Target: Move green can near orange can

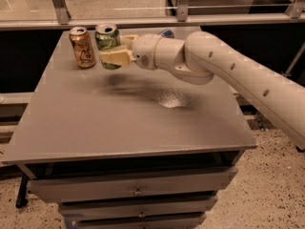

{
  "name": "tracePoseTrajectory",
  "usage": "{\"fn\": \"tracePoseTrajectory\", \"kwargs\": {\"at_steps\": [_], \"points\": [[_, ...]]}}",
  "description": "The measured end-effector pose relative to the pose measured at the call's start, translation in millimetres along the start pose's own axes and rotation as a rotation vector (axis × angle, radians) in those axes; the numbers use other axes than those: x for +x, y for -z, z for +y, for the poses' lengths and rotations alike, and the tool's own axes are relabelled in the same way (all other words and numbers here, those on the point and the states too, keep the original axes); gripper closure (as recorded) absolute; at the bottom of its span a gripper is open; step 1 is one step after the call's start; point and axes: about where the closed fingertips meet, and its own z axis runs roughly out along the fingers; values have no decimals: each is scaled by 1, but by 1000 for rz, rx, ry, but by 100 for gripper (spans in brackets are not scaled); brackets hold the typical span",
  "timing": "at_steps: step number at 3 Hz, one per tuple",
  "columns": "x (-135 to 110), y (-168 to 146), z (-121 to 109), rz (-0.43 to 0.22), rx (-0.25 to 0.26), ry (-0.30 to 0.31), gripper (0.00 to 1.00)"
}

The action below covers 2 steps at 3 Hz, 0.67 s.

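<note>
One green can (pixel 106 38), upright, silver top with its opening showing, hangs over the far left part of the counter (pixel 86 128). My hand (pixel 110 49) is clamped on it from the right. The near one of my tan fingers (pixel 114 57) crosses the front of its body and the other lies behind it, so the fingers are only as far apart as the can is wide. A strip of green shows under the near finger. The base hangs above the counter.

Orange can (pixel 82 46): upright just to the left of the green one, a narrow gap between them, not touching. Coppery body, dark logo facing the camera, silver top. The two tops are at nearly the same height.

My arm (pixel 228 66), white and jointed, reaches in from the right edge and crosses the back of the counter. Its shadow is a dark smear on the grey surface below the hand, with a bright speckled glare patch to the right of that.

Blue-and-silver can (pixel 166 32): only a sliver is seen behind my wrist, near the back edge.

The counter has drawers (pixel 95 191) under its front edge. Speckled floor (pixel 271 194) below, at right.
</note>
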Motion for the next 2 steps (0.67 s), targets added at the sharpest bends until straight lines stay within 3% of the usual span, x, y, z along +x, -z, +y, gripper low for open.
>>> {"fn": "tracePoseTrajectory", "kwargs": {"at_steps": [2], "points": [[21, -50, -35, 25, 11, -7, 100]]}}
